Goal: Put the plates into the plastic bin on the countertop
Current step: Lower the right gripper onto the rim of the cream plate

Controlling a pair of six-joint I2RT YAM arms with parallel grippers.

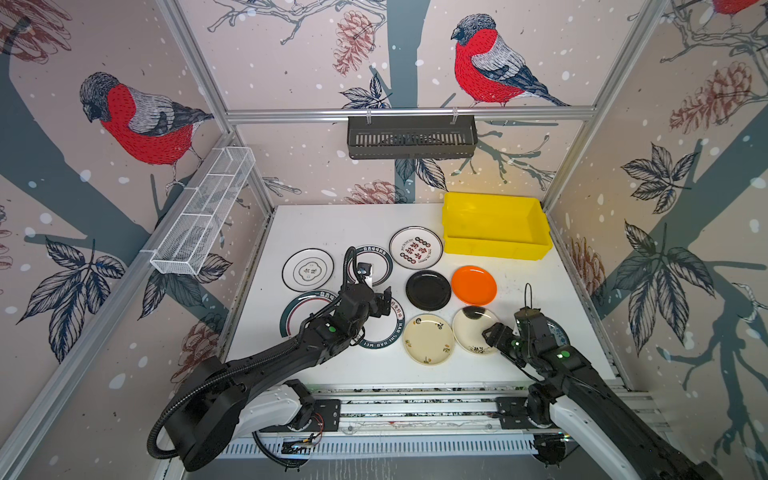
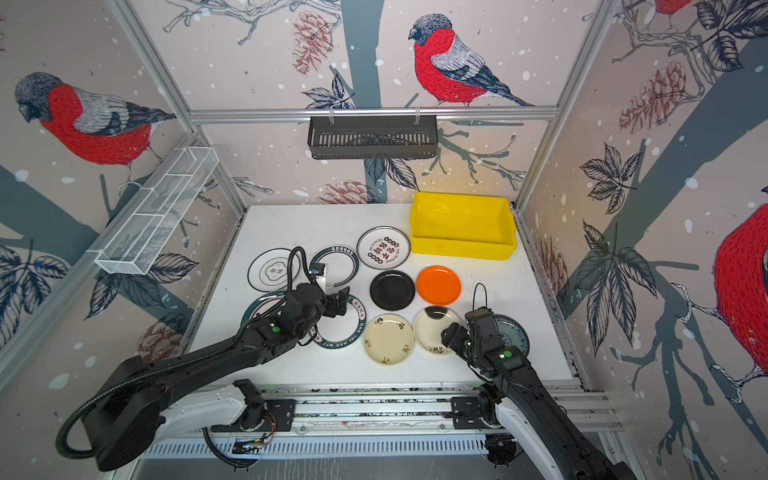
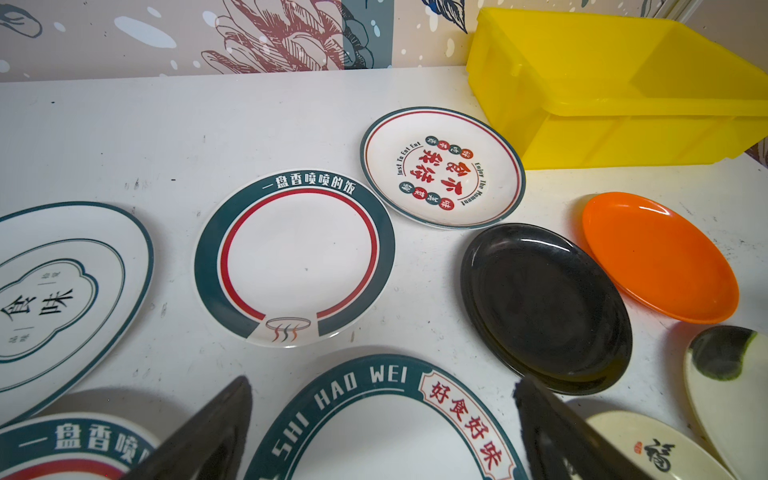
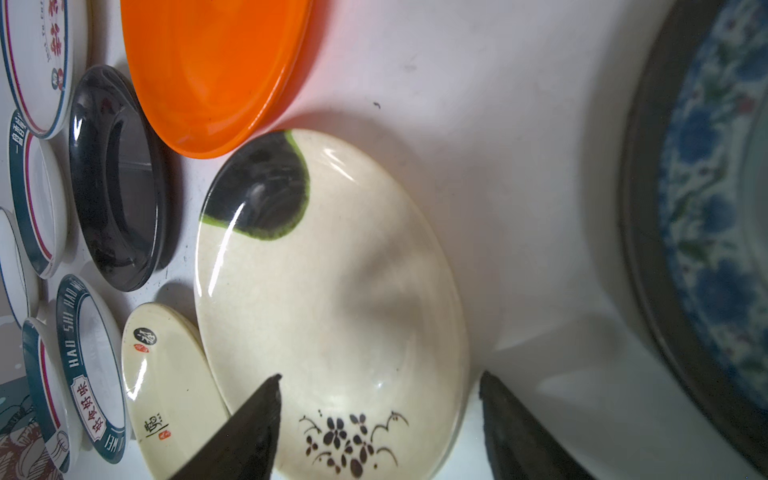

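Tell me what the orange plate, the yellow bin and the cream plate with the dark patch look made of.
Orange plate: likely plastic or melamine, uniform glossy colour. Yellow bin: moulded plastic, slightly translucent walls. Cream plate: glazed ceramic or melamine, sharp highlights; cannot tell which.

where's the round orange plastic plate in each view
Both top views: round orange plate right of centre, in front of the yellow plastic bin.
Left wrist: orange plate between bin and cream dark-patched plate.
Right wrist: orange plate next to that cream plate.
Shared landmark: round black plate beside it in every view.
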